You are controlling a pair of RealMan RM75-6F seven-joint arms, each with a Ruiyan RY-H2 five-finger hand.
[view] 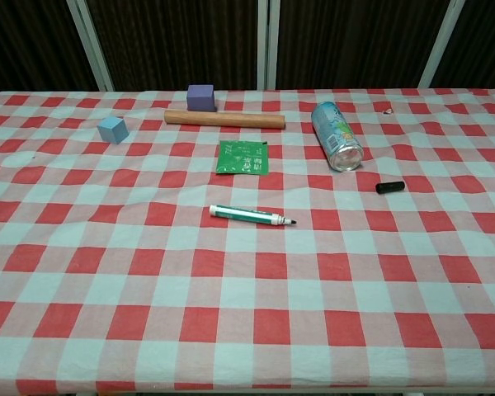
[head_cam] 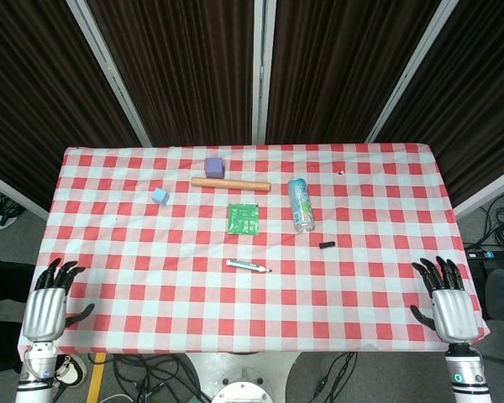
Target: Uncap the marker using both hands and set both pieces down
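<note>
Task looks done: left hand (head_cam: 46, 306) empty w/ fingers spread, off the table's near-left corner. Marker (view: 252, 216) lies uncapped, tip bare, well fwd and to the right of that hand, mid-table. Its black cap (view: 390, 187) sits apart, fwd-left of the right hand (head_cam: 448, 305), also empty and splayed at the near-right corner. Next move, prob none; both pieces are down.

On the bench (view: 82, 330), one uncapped green marker (view: 249, 216) and one black cap (view: 389, 187) are counted. Two cubes are seen: one purple cube (view: 200, 97) and one light-blue cube (view: 113, 129). One wooden rod (view: 224, 119), one green packet (view: 243, 157) and one drink can (view: 337, 136) are also counted. Two hands are seen: the left hand (head_cam: 48, 306) and the right hand (head_cam: 448, 306).
</note>
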